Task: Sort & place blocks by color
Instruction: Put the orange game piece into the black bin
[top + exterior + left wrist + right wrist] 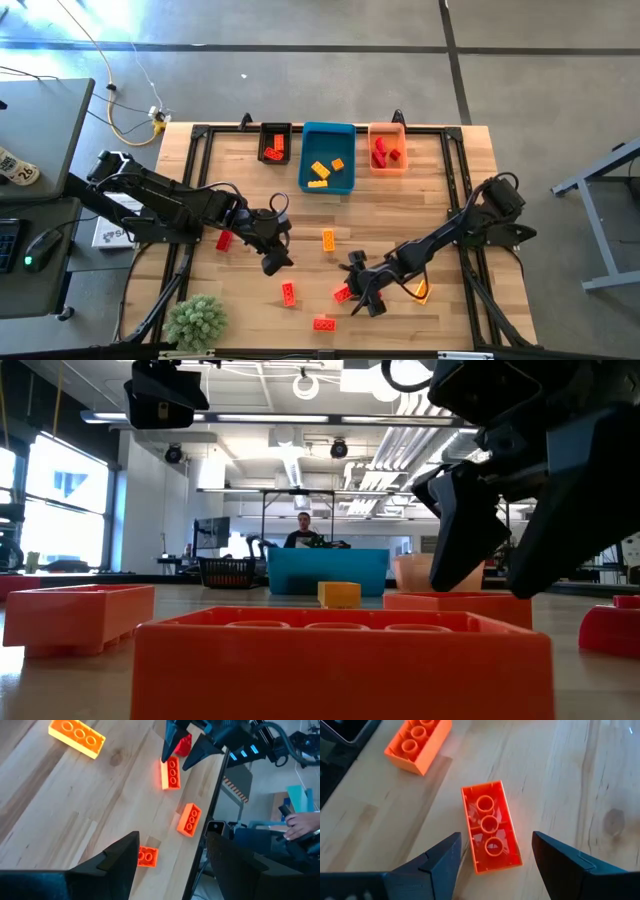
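Several small studded blocks lie loose on the wooden table [440, 190]. My right gripper [495, 865] is open and low over an orange-red block [490, 827] that lies studs-down, hollow side up; its fingers stand on either side of the block's near end without touching it. The same block [342, 293] sits near the table's front. My left gripper [277, 264] hangs open above the table, left of centre, with a red block [147, 856] on the wood below its fingers. A yellow-orange block [328, 239] lies mid-table.
At the far edge stand a black bin [275, 143], a blue bin [327, 175] and an orange bin [387, 165], each holding blocks. More red blocks [323, 323] [224, 240] lie near the front and left. A green plant [195, 320] sits at the front left corner. A person [303, 530] is in the room behind.
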Action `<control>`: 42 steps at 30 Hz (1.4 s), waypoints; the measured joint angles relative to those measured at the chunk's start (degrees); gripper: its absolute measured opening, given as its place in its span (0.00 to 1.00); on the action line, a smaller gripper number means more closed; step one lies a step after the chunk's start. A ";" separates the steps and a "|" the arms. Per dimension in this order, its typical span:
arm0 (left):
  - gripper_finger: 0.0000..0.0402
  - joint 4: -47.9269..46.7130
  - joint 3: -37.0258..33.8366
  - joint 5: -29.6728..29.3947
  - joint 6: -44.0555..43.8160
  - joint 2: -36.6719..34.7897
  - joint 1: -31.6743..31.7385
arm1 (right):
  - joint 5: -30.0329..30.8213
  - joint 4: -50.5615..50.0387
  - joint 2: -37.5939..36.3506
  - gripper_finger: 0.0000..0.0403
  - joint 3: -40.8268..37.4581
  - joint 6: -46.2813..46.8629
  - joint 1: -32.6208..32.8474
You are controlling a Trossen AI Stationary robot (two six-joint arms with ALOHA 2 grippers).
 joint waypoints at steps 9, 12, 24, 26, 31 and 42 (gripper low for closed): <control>0.55 0.03 0.00 -2.92 0.00 0.00 0.04 | -0.22 0.37 2.29 0.58 0.00 0.00 0.00; 0.55 0.02 0.00 -2.92 0.00 0.00 0.06 | -1.22 0.49 3.14 0.58 0.00 0.00 0.00; 0.55 0.04 0.00 -5.09 1.51 0.00 0.07 | -1.53 4.31 3.36 0.31 0.00 0.42 0.00; 0.55 0.02 0.00 -5.68 1.55 0.00 0.19 | -1.53 4.35 3.34 0.27 0.00 0.49 0.00; 0.55 0.04 0.00 -5.72 3.49 0.00 0.91 | -1.54 4.22 3.34 0.29 0.02 3.25 -0.10; 0.55 0.02 0.00 -5.67 3.67 0.00 3.38 | 0.76 7.28 3.21 0.27 0.00 6.98 -0.47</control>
